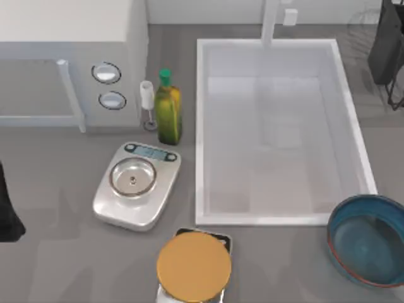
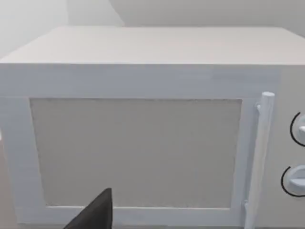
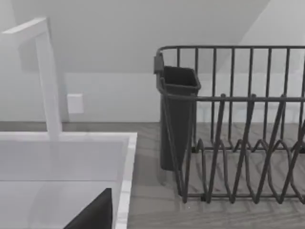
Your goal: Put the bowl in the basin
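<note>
1. Left gripper (image 2: 97,212): a single dark finger tip shows in the left wrist view, facing the white microwave (image 2: 143,133); whether its fingers are open or closed cannot be told, and nothing is seen in its hold. In the top view the left arm (image 1: 7,211) sits at the table's 9 o'clock edge.
2. Right gripper (image 3: 95,214): a dark finger tip shows in the right wrist view above the basin rim; its opening cannot be told, nothing seen held. It faces the dark wire dish rack (image 3: 238,124), which stands at 2 o'clock on the table.
3. Bowl (image 1: 369,240): dark teal, reddish rim line, upright on the grey table (image 1: 57,265) at 4 o'clock, just outside the basin's near right corner.
4. Basin (image 1: 202,126): white rectangular sink, centre to 1 o'clock, white faucet (image 1: 270,22) at its far edge.
5. Silver scale (image 1: 136,184): at 8 o'clock.
6. Orange-yellow disc (image 1: 194,265): at 6 o'clock.
7. Green bottle (image 1: 168,110): at 11 o'clock, between microwave and basin.
</note>
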{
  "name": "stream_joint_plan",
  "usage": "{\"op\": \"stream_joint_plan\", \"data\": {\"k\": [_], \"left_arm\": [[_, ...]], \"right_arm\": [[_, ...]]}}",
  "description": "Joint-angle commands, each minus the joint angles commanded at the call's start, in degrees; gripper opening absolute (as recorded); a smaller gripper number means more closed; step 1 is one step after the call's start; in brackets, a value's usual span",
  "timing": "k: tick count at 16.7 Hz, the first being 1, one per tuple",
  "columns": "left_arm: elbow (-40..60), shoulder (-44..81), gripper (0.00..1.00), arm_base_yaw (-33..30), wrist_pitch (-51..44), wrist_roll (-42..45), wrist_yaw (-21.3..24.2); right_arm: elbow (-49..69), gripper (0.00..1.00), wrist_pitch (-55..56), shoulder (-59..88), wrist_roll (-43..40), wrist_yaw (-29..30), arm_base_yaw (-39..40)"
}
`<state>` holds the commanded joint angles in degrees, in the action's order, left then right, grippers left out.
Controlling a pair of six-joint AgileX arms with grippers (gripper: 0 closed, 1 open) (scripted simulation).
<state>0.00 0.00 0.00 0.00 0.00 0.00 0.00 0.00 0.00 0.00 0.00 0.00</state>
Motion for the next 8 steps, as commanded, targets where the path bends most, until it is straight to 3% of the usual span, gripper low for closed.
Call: {"op": "stream_joint_plan", "data": {"k": [4, 8], "left_arm": [[0.0, 0.0, 1.0, 0.0, 0.0, 0.0, 0.0], [0.0, 0.0, 1.0, 0.0, 0.0, 0.0, 0.0]], "right_arm": [[1.96, 1.0, -1.91, 1.94, 0.29, -0.05, 0.34], [11.83, 1.0, -12.24, 13.04, 1.69, -0.06, 1.74]]}}
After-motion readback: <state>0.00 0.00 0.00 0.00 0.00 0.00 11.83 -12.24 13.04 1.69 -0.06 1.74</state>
